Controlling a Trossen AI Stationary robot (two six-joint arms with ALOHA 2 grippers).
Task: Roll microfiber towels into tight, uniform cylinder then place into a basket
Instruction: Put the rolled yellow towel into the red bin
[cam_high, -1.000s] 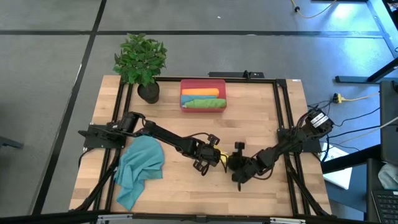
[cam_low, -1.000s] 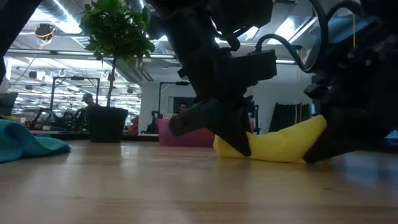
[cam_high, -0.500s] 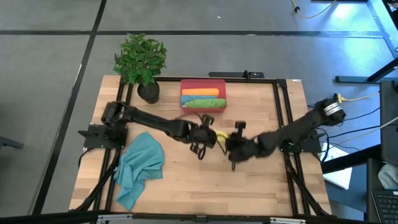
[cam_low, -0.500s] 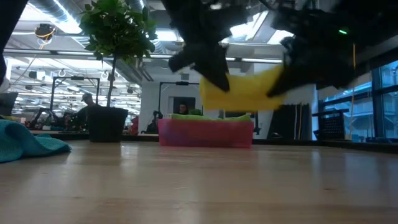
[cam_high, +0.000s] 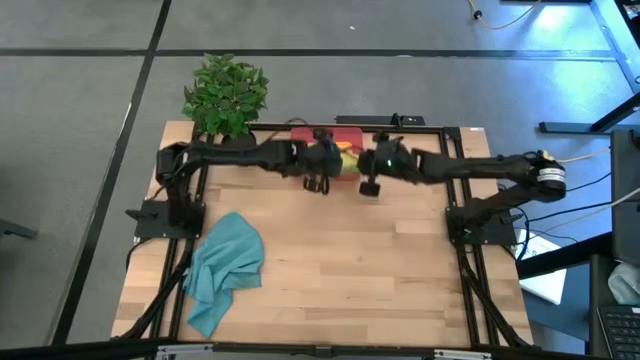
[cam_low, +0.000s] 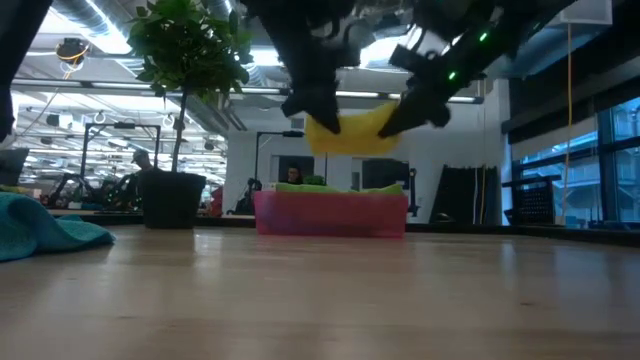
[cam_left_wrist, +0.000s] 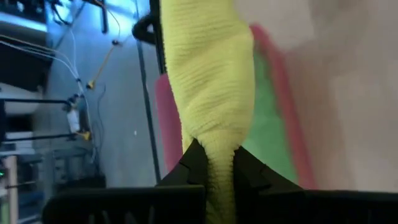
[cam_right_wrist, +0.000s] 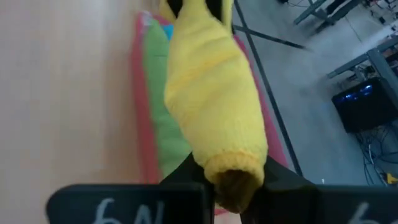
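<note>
Both arms are up over the far side of the counter (cam_high: 330, 250), and slung between them is the yellow towel (cam_low: 350, 128), rolled into a fat cylinder. The left gripper (cam_high: 322, 158) is pinched tight on one end, the right gripper (cam_high: 372, 166) is pinched tight on the other, and the roll hangs in the air directly above the basket (cam_low: 330, 214), not touching it. Down inside that red-pink bin a green towel (cam_right_wrist: 163, 124) already lies rolled along the bottom.

Over on the near left of the counter, a teal towel (cam_high: 225, 268) sits in a loose heap, not yet rolled.

This roll looks light and soft, thick in the middle and squeezed thin where the fingers bite. It's floppy cloth, so I'd judge it wants to sag or spring open the instant one end goes slack. Holding both ends, as now, looks the right grip; lowering it level should let it settle snug beside the orange one.
</note>
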